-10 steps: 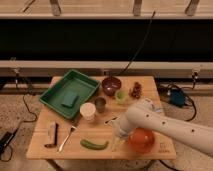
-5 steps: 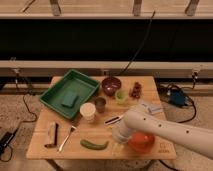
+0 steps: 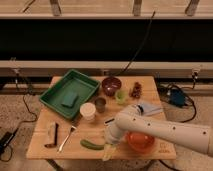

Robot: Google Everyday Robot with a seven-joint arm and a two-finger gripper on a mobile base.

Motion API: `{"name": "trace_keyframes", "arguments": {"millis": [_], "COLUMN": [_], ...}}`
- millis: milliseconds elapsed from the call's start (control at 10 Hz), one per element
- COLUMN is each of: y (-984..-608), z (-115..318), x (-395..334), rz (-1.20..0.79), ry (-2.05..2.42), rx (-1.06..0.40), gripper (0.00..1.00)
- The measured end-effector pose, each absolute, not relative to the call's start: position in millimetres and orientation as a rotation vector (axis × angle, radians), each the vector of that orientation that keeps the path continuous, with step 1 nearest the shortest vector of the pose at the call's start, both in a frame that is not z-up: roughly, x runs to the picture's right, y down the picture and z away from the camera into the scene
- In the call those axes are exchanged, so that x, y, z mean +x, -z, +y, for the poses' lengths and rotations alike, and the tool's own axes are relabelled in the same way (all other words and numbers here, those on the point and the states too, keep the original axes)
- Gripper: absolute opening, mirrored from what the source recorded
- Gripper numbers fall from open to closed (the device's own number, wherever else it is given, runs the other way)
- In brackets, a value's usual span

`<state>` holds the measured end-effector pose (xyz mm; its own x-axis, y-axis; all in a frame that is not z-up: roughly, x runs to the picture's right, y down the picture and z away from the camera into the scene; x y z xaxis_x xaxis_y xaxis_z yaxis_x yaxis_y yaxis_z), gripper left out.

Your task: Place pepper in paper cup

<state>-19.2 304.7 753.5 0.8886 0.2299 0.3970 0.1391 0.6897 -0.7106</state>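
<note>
Down at the front edge of the wooden counter [image 3: 87, 131], the pepper [image 3: 91, 145] is seen lying flat, stretched left to right, with nothing gripping it. Just to its right the claw [image 3: 109, 142] is held low over the counter, jaws spread wide and nothing held. The white arm [image 3: 165, 131] is reached in from the right. A yellowish finger of the claw is made out right under the arm. An orange bowl [image 3: 140, 142] is partly covered by the arm. Off to the left, a fork [image 3: 66, 138] and a brown object [image 3: 51, 135] are laid out. Further back, the paper cup [image 3: 87, 111] is stood upright, apart from the pepper, with a dark brown cup [image 3: 100, 104] just beside it. Beyond these, a green tray [image 3: 77, 82] is set with a green sponge [image 3: 70, 100] inside. A light-green cup [image 3: 120, 96] and a dark red bowl [image 3: 111, 85] are placed at the far side.
</note>
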Motion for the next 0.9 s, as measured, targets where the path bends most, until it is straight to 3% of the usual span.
{"name": "trace_keyframes", "arguments": {"millis": [500,900], "y": [-766.6,-771.4], "z": [308.4,308.6], "x": [-35.2,-34.0], "rz": [-0.519,-0.527], "ry": [-0.054,-0.072], "rx": [-0.814,-0.767], "gripper": [0.76,0.36]}}
